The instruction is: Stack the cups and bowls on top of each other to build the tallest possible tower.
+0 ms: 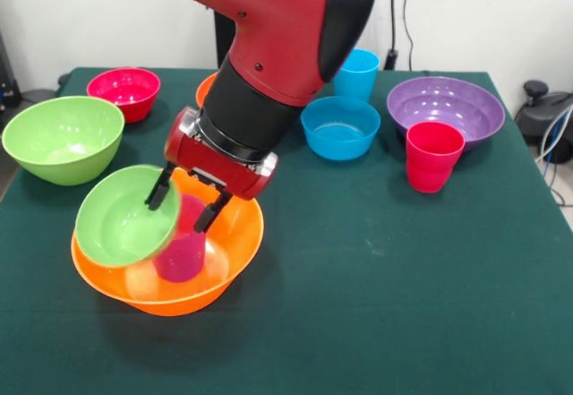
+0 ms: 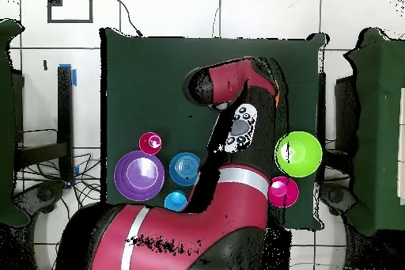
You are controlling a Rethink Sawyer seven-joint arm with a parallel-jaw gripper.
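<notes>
A large orange bowl sits near the table's front left with a purple-magenta cup standing inside it. A small lime green bowl leans tilted on the orange bowl's left rim, against the cup. My gripper hangs open just above, one finger inside the green bowl and the other beyond its rim over the cup. The arm hides the gripper in the overhead view. Apart on the table stand a red-pink cup and a sky blue cup.
A large lime green bowl and a small pink-red bowl sit at the left. A small blue bowl and a large purple bowl sit at the right. A red-orange bowl peeks from behind the arm.
</notes>
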